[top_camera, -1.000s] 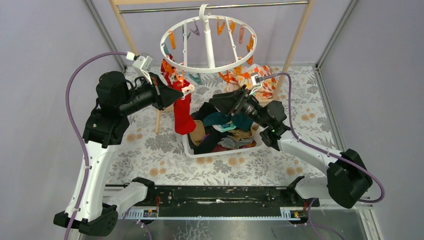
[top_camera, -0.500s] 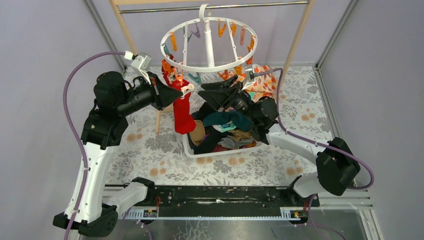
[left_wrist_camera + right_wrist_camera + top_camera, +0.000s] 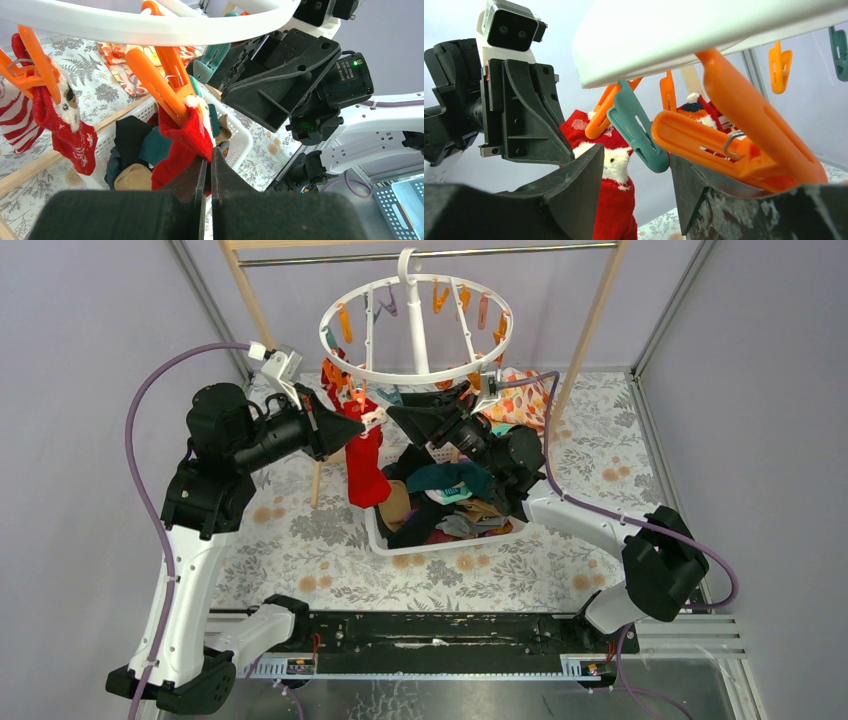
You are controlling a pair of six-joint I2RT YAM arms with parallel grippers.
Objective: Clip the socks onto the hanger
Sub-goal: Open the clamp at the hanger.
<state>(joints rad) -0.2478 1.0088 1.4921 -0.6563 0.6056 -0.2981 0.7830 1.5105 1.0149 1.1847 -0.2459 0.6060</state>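
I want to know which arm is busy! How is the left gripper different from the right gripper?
The left gripper's jaws are shut on a red sock; the right gripper's jaws are open and pinch nothing. The left gripper sits just below an orange clip; the right gripper has a teal clip hanging over its gap. Both are black and reach up under the white hanger.

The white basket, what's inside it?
A heap of socks: a teal one on top, tan, black and grey ones around it. The bottom of the basket is covered by the heap, so anything underneath is hidden.
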